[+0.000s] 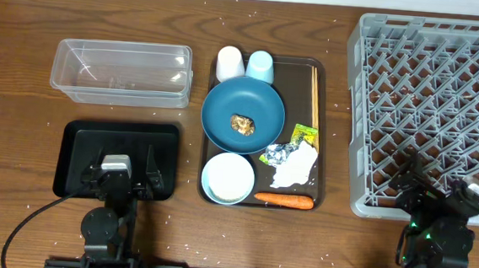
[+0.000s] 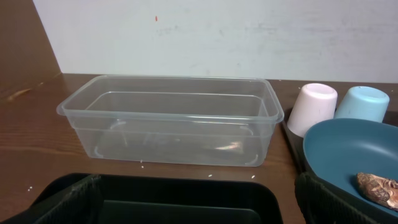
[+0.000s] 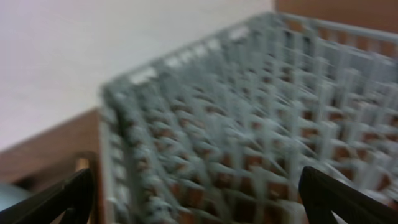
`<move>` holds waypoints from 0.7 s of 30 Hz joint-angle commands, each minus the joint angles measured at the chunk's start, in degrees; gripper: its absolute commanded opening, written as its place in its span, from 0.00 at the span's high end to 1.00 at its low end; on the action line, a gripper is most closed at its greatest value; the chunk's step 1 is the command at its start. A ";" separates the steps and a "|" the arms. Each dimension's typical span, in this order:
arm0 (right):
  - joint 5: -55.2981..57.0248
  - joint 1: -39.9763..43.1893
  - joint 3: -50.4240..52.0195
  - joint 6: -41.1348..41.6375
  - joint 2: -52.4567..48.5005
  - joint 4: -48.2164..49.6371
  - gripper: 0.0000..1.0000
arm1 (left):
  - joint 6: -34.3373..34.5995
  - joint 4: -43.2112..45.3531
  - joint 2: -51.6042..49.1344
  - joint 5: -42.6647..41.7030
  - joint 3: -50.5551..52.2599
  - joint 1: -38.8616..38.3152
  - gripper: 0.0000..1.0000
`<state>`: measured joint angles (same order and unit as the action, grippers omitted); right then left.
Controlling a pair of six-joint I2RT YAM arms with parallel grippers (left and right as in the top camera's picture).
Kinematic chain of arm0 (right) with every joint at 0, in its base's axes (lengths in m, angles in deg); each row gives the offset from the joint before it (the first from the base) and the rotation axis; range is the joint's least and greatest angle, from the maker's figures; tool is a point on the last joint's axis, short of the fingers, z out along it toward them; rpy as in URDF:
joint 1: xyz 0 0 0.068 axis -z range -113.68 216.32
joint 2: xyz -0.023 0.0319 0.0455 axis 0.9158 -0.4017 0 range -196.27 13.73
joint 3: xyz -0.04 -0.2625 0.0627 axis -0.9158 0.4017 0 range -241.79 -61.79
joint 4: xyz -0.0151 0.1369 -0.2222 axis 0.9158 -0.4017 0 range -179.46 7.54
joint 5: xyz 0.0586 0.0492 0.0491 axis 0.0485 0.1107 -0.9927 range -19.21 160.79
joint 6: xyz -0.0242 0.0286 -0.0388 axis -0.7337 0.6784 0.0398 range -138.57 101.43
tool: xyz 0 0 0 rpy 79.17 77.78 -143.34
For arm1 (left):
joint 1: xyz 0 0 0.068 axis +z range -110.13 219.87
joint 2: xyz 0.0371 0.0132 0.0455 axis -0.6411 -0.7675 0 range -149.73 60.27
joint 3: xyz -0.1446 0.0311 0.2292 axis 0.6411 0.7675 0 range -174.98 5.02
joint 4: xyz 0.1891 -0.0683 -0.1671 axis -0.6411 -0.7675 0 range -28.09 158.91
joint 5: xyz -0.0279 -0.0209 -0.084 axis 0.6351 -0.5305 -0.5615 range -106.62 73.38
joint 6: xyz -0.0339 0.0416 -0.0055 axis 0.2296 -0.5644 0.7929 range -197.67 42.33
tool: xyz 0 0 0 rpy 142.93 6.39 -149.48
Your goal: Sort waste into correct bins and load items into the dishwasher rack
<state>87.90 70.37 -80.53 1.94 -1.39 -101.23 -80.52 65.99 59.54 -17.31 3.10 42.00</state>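
Rack [image 1: 433, 80] below R claw [image 1: 417, 176], L claw [image 1: 125, 158] above blk tray [image 1: 74, 139].

Wood grain w/ low sheen on table [image 1: 25, 51]; clear tub [image 1: 121, 72] = see-thru plastic, glossy, smooth; black tray [image 1: 121, 128] = matt plastic; rack [image 1: 433, 80] = grey matt plastic; blue plate [image 1: 224, 108] smooth, glazed-looking, slight shine; food scrap brown, rough, uneven; napkin [image 1: 298, 170] crumpled matt paper; chopsticks [image 1: 314, 93] pale wood; white cup [image 1: 230, 63] & light-blue cup [image 1: 260, 65] smooth, matt-ish.
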 commanded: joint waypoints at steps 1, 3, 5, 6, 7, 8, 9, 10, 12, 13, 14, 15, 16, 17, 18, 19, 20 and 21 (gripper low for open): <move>6.05 0.37 -0.66 -0.87 0.04 -3.50 0.01 | -0.33 -1.14 0.50 1.33 1.68 -0.17 0.02; 6.03 0.37 -0.66 -0.87 0.04 -6.08 0.01 | -0.33 -1.14 0.50 1.33 1.68 -0.17 0.02; 6.01 0.37 -0.66 -0.85 0.04 -8.81 0.01 | -0.35 -1.14 0.50 1.33 1.68 -0.17 0.02; 6.01 0.37 -0.66 -0.85 0.04 -9.46 0.01 | -0.33 -1.14 0.50 1.33 1.68 -0.17 0.02; 6.01 0.37 -0.66 -0.85 0.04 -9.79 0.01 | -0.33 -1.14 0.50 1.33 1.68 -0.17 0.02; 6.01 0.37 -0.66 -0.85 0.04 -9.79 0.01 | -0.33 -1.14 0.50 1.33 1.68 -0.17 0.02; 6.01 0.37 -0.66 -0.85 0.04 -9.79 0.01 | -0.33 -1.14 0.50 1.33 1.68 -0.17 0.02; 6.01 0.37 -0.66 -0.85 0.04 -9.81 0.01 | -0.35 -1.14 0.50 1.33 1.68 -0.17 0.02; 5.97 0.37 -0.66 -0.85 0.04 -9.99 0.01 | -0.35 -1.14 0.50 1.33 1.68 -0.17 0.02; 5.60 0.37 -0.66 -0.85 0.04 -10.01 0.01 | -0.33 -1.14 0.50 1.33 1.68 -0.17 0.02; 5.20 0.37 -0.66 -0.85 0.04 -10.03 0.01 | -0.33 -1.14 0.50 1.33 1.68 -0.17 0.02; 5.16 0.37 -0.66 -0.85 0.04 -10.27 0.01 | -0.33 -1.14 0.50 1.33 1.68 -0.17 0.02; 5.16 0.37 -0.66 -0.85 0.04 -10.60 0.01 | -0.35 -1.14 0.50 1.33 1.68 -0.17 0.02; 5.16 0.37 -0.66 -0.87 0.04 -11.17 0.01 | -0.33 -1.14 0.50 1.33 1.68 -0.17 0.02; 5.16 0.37 -0.66 -0.85 0.04 -11.61 0.01 | -0.33 -1.14 0.50 1.33 1.68 -0.17 0.02; 5.16 0.37 -0.66 -0.85 0.04 -11.87 0.01 | -0.33 -1.14 0.50 1.31 1.68 -0.17 0.02; 5.16 0.37 -0.66 -0.85 0.04 -12.39 0.01 | -0.17 -1.11 0.50 1.27 1.68 -0.20 0.02; 5.16 0.37 -0.66 -0.85 0.04 -12.68 0.01 | 1.07 -1.11 0.50 0.83 1.68 -0.20 0.02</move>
<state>92.68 70.37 -80.53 1.75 -1.41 -113.29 -80.46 65.99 59.54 -17.31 3.10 42.00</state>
